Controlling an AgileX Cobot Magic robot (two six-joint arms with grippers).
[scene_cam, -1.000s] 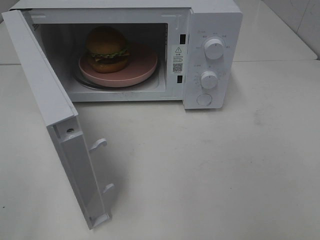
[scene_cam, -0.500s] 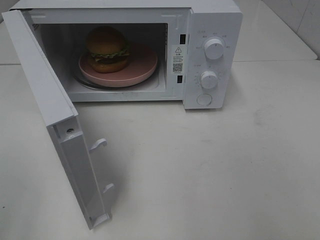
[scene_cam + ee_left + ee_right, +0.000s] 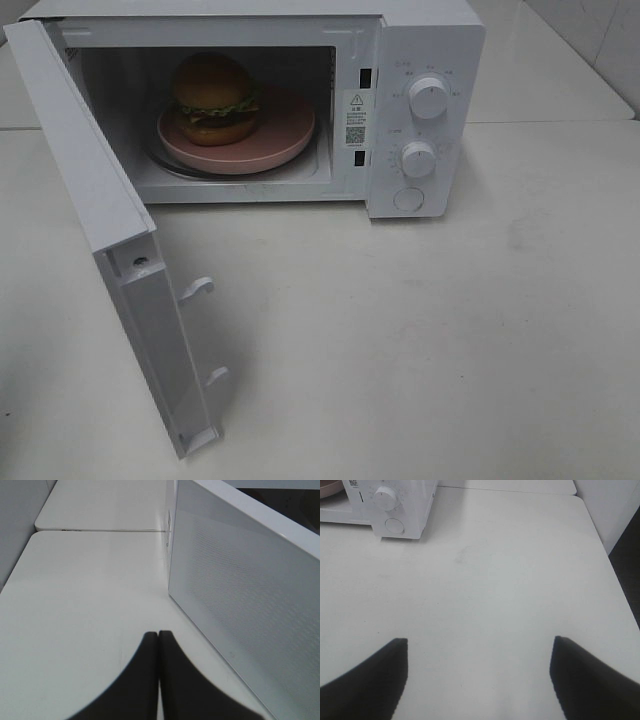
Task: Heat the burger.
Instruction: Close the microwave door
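The burger (image 3: 214, 98), with a brown domed bun and green lettuce, sits on a round pink plate (image 3: 285, 135) inside the open white microwave (image 3: 425, 40). The microwave door (image 3: 110, 230) swings out to the left toward the table's front. Neither arm shows in the exterior high view. In the left wrist view my left gripper (image 3: 158, 634) is shut with nothing between its fingers, just outside the door's outer face (image 3: 250, 595). In the right wrist view my right gripper (image 3: 479, 642) is open and empty over the bare table, off to the right of the microwave's control panel (image 3: 390, 505).
The control panel carries two round knobs (image 3: 428, 97) and a round button (image 3: 408, 199). The white table (image 3: 450, 340) spreads in front of and to the right of the microwave. A table edge and a dark gap (image 3: 625, 575) run along the right side.
Nothing has moved in the exterior high view; the burger, plate and door stand as before.
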